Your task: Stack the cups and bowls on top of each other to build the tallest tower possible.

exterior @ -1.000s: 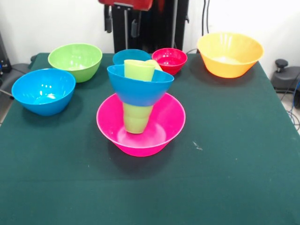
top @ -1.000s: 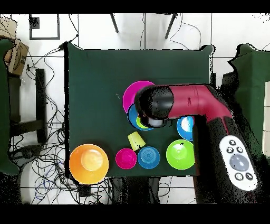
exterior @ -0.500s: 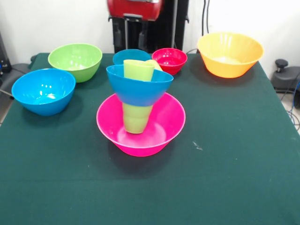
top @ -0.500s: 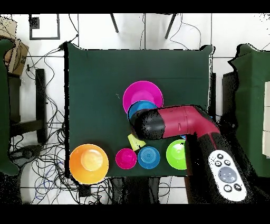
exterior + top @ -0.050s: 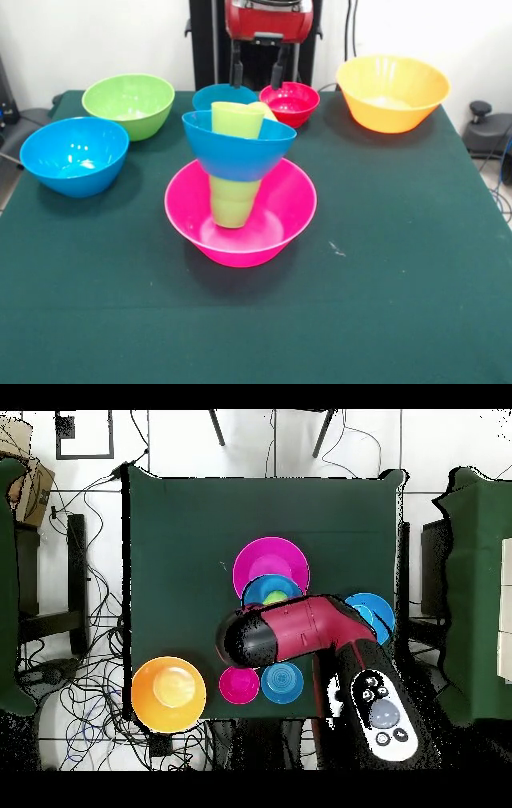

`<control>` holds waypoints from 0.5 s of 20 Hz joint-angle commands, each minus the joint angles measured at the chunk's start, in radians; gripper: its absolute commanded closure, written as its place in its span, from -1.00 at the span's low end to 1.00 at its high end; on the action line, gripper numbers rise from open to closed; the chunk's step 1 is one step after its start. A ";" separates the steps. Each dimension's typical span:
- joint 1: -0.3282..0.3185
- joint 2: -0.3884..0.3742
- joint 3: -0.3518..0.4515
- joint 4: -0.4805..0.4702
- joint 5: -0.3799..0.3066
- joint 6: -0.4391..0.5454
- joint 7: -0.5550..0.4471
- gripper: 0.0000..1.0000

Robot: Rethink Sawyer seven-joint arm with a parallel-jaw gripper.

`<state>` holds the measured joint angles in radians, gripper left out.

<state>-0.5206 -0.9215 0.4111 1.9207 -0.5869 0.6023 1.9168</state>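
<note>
The tower [image 5: 238, 188] stood mid-bench, pink bowl [image 5: 240, 232] at its base. Behind it the gripper [image 5: 256, 76] hung, fingers apart and empty. The tilted blue bowl [image 5: 238, 152] looked likely to slide if bumped.

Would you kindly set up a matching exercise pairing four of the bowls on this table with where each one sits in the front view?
Things:
1. pink bowl
2. orange bowl
3. red bowl
4. green bowl

Places:
A. far right corner
B. base of the tower
C. far left corner
D. just below the pincer

Pairs: 1-B, 2-A, 3-D, 4-C
</note>
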 commanded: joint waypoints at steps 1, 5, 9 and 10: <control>0.001 0.103 -0.052 0.028 -0.087 -0.100 0.047 -1.00; 0.004 0.127 -0.063 0.004 -0.090 -0.123 0.042 -1.00; 0.005 0.144 -0.071 -0.013 -0.084 -0.134 0.030 -1.00; 0.004 0.154 -0.071 -0.021 -0.082 -0.137 0.028 -1.00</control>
<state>-0.5218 -0.8538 0.3660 1.9205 -0.5937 0.5238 1.9168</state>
